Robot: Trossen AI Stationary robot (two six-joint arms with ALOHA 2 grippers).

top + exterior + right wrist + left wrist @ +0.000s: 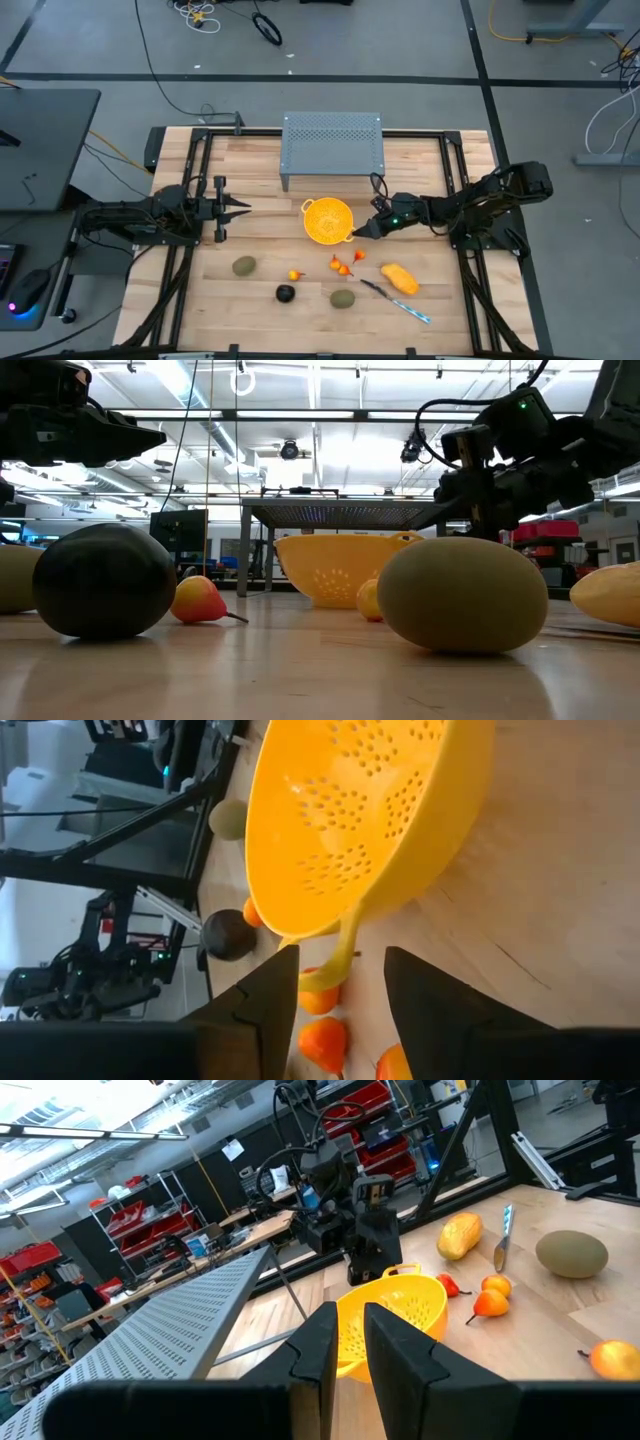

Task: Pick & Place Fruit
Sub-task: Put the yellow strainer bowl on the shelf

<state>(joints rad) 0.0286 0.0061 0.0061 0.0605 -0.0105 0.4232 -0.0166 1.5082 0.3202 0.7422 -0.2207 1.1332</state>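
The fruit lies on the wooden table's near half: a yellow-orange oblong, two olive-green ovals, a dark ball and tiny orange-red pieces. A yellow colander stands at mid-table. My right gripper is open at the colander's near-right rim, and the colander's handle stands between its fingers. My left gripper is slightly open and empty, above the table to the colander's left, pointing toward it. My right gripper has its open fingers on either side of the colander's handle, slanting down from the table's right. I cannot tell whether a finger touches the handle. The colander rests on the table.
A grey perforated metal rack stands on legs at the table's far middle. A slim silver-and-blue knife lies near the oblong fruit. Black frame rails run along the left and right sides of the table.
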